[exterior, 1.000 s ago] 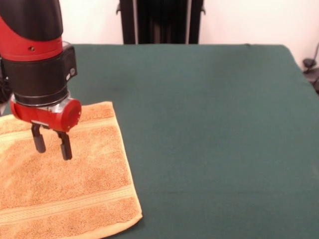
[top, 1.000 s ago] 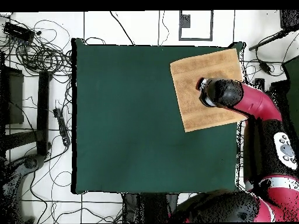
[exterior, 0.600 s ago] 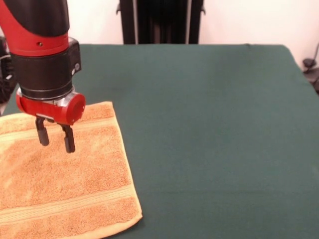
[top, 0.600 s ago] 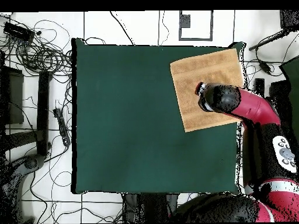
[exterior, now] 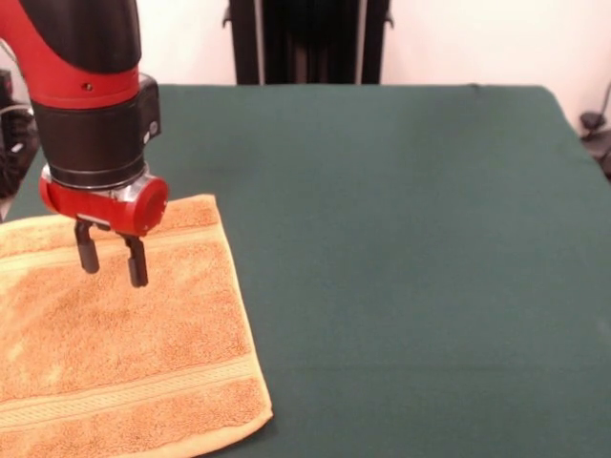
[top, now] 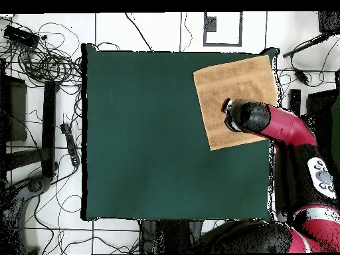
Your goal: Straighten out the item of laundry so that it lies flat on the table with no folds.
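Front view.
- Bench (exterior: 401,239): dark green felt-like cover, wide and bare apart from the towel.
- Towel (exterior: 115,363): golden-orange terry, spread at the lower left corner of this view, running off the left and bottom edges. Two flat woven bands visible, one near the far edge, one near the near edge. Surface reads flat; no fold or turned-over corner can be seen in the part shown. Near right corner slightly rounded and lying close to the bench's near edge.
- Pincer (exterior: 113,260): red wrist, two black fingers pointing down, held apart with a clear gap, clamped on nothing. It hangs above the towel's far portion, over the far woven band; tips appear clear of the cloth, though contact cannot be fully excluded from this angle.
- Key relation: the towel lies directly under the pincer and stretches mainly toward the camera and to the view's left. Judgement: any further smoothing would have to start from straight below; little seems left to do.
- Writing, labels: none legible. The grey tag is not made out.

Overhead view.
- Towel (top: 226,83): at the bench's (top: 166,133) upper right corner, edges slightly skewed to the bench edges, somewhat longer top to bottom of the view.
- Pincer: hidden beneath the arm's wrist; the arm (top: 279,126) covers the towel's lower right part.
- Writing: none legible.
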`<action>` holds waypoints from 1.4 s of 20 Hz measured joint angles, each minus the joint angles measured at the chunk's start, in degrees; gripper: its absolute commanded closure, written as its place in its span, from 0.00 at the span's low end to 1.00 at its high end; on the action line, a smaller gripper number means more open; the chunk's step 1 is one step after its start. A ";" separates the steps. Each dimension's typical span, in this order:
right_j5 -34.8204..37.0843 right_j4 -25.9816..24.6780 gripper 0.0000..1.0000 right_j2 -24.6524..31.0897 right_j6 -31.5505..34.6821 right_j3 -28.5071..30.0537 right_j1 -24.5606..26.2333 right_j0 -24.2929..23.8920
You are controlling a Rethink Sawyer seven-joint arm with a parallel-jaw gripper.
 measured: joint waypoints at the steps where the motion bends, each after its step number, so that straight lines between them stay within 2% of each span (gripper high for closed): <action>1: 0.00 0.01 0.00 -0.22 0.00 -0.01 0.09 0.21; 10: -2.29 0.06 0.00 -3.94 0.00 -0.83 4.16 3.94; 28: -3.37 0.26 0.00 -6.83 0.00 -1.44 4.27 6.54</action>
